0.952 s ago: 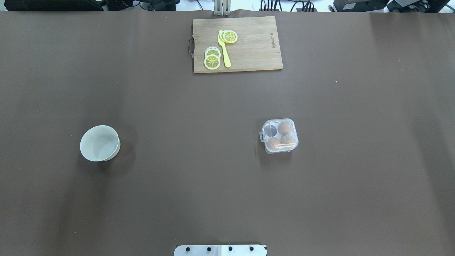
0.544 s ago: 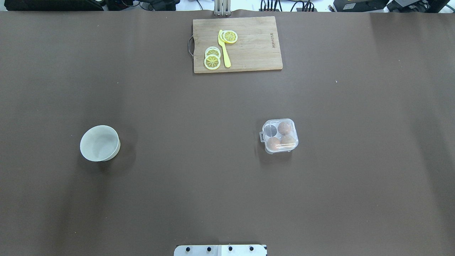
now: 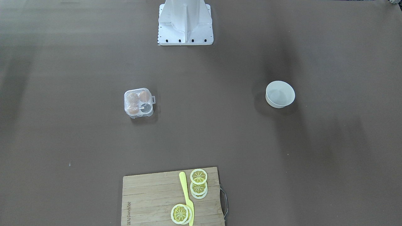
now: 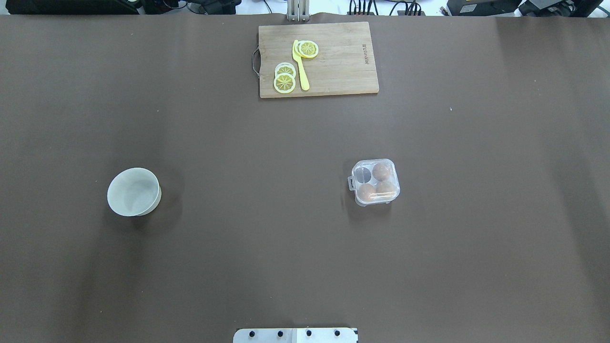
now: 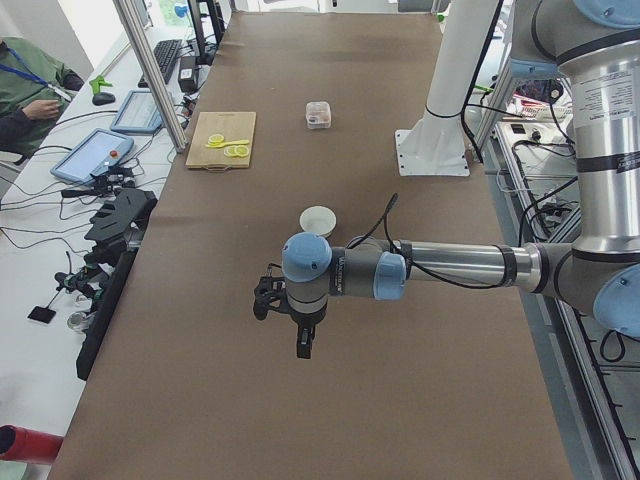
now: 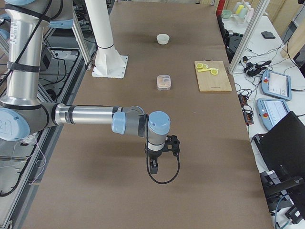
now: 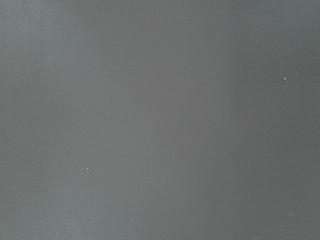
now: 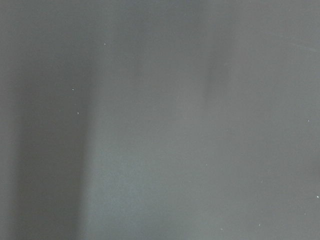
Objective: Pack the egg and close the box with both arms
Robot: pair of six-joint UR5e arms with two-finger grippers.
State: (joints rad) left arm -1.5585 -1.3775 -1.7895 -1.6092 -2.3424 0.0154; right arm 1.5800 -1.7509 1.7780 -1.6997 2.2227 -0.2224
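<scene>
Find the clear egg case [image 4: 375, 182] right of centre on the table [image 4: 238, 267], three eggs [image 4: 381, 171] inside. Treat as light, slippery, fragile; grip gently at side walls. Cannot tell opening of left gripper [image 5: 303, 338] or right gripper [image 6: 153, 164].

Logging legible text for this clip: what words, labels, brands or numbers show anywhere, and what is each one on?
Dark brand mark near one short edge of the rectangular wooden cutting board: too small and blurred to read.
On the clear plastic egg box and the round white bowl: no lettering visible.
Nothing else in any view is readable.
</scene>
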